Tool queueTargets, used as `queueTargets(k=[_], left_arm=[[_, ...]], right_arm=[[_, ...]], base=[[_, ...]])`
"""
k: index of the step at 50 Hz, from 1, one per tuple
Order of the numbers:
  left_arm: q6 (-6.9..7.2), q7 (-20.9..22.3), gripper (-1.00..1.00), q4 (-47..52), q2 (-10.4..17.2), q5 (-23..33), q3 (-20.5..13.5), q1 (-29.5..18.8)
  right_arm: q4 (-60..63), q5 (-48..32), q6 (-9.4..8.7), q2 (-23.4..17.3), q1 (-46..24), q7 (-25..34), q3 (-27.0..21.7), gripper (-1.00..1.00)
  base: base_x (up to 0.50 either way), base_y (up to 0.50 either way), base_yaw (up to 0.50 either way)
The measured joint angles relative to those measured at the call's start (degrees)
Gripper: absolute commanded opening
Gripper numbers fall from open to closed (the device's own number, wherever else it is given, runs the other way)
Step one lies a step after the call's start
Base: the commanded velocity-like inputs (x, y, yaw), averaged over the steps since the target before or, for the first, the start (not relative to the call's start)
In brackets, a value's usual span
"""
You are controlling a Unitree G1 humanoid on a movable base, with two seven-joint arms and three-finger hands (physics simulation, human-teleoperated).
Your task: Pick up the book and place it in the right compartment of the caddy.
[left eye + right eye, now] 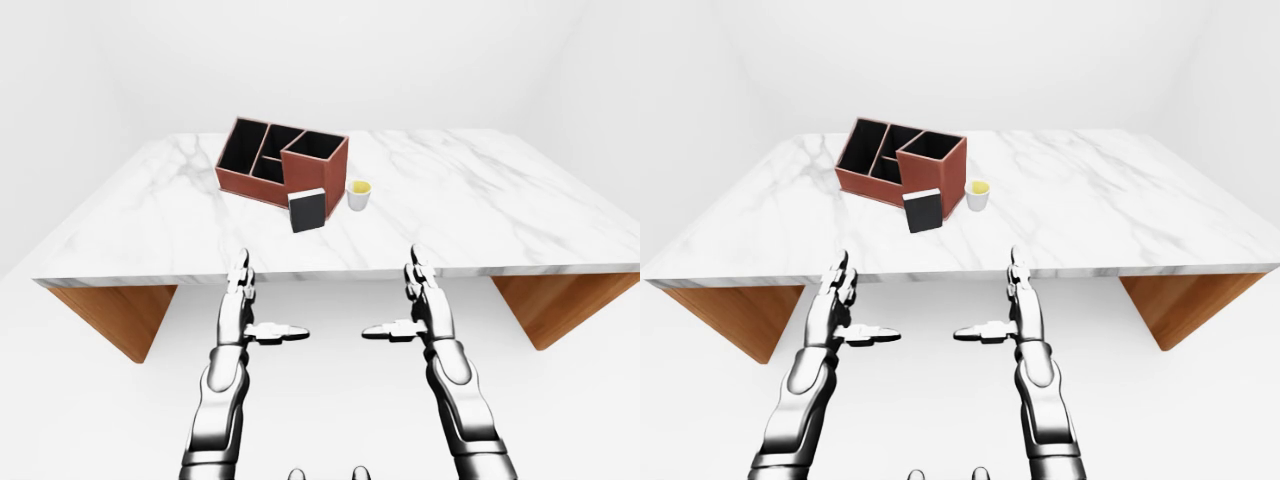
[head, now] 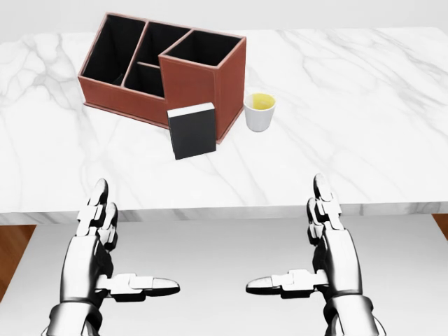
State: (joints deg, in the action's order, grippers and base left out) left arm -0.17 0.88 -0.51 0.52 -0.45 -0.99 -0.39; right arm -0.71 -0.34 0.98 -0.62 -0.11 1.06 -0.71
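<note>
Marble table (image 2: 364, 105), book (image 2: 192, 131) beyond open hands

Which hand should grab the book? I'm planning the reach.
Probably left: the book stands left of centre, nearer the left hand than the right hand. Both are open, short of the table.

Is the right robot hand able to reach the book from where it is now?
Probably yes: the right robot hand is open, nothing lies between it and the book, though the cup stands nearby.
</note>
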Motion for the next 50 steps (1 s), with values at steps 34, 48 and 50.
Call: queueTargets(k=[34, 48, 50], left_arm=[[-0.61, 3.1, 1.0, 1.6, 0.9, -0.1, -1.3, 0.8], [-0.72, 4.0, 1.0, 3.0, 1.1, 0.3, -1.9, 1.2], [-0.73, 4.1, 1.0, 3.2, 1.1, 0.3, -2.0, 1.2]], right_arm=[[-4.5, -8.8, 4.02, -0.9, 0.6, 2.6, 0.8, 1.0], [-0.9, -10.5, 4.02, -1.1, 1.1, 3.1, 1.1, 1.0], [-0.3, -10.6, 4.02, -1.3, 1.2, 3.4, 1.2, 1.0]], base=[[0.0, 0.0, 0.07], [0.0, 0.07, 0.0], [-0.03, 0.5, 0.0]])
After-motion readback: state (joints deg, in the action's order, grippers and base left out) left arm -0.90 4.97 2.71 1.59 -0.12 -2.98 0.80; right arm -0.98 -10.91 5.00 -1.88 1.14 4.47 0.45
